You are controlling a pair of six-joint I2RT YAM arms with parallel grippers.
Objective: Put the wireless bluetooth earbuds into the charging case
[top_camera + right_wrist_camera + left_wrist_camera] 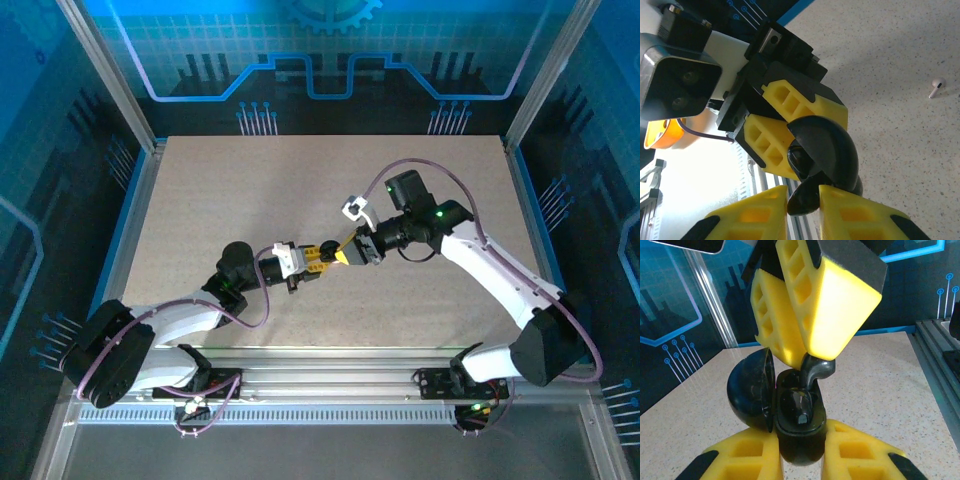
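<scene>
Right now your left tool is clamped on the open black charging case, presenting its wells so your right tool, pinched on a black earbud, can seat it at the rim; a pale earbud lies on the counter.

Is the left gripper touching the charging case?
Touching. Left wrist view: the left gripper clamps the open charging case from both sides, no gap.

The left gripper and right gripper meet tip to tip, with the tan table beneath them.
</scene>
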